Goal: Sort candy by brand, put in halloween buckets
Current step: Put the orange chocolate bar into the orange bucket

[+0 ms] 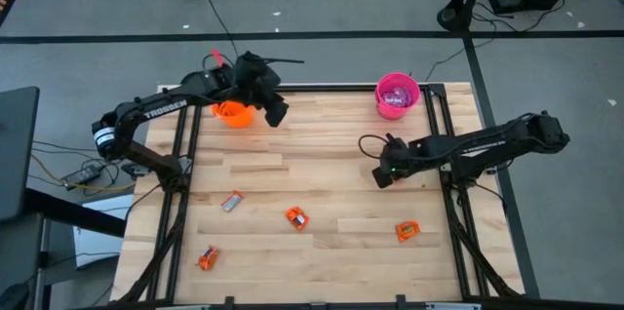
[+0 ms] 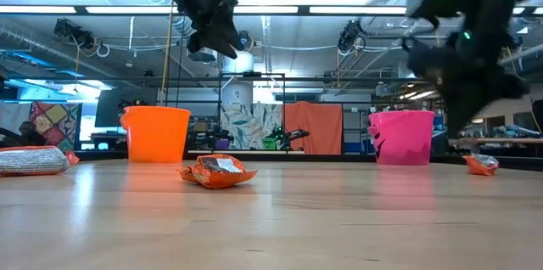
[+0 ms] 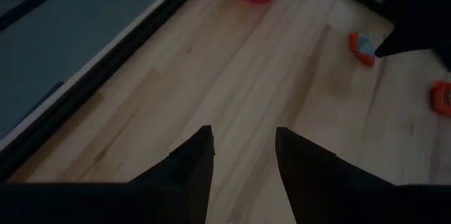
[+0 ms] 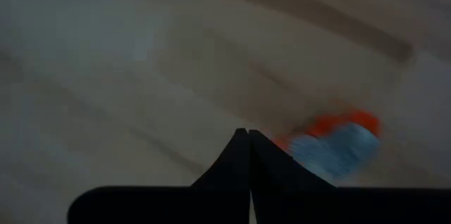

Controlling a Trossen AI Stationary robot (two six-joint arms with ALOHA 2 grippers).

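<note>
Five small orange-wrapped candies (image 1: 296,217) lie scattered flat on the wooden worktop (image 1: 322,169). The orange plastic bucket (image 1: 233,113) and pink plastic bucket (image 1: 397,95) stand upright at its far edge.

One bucket (image 1: 233,113) is plain orange and the other bucket (image 1: 397,95) bright pink with dark face marks, the table (image 1: 331,169) is pale striped wood, the candies (image 1: 296,216) are shiny orange, and both arms (image 1: 156,110) are dark.
</note>
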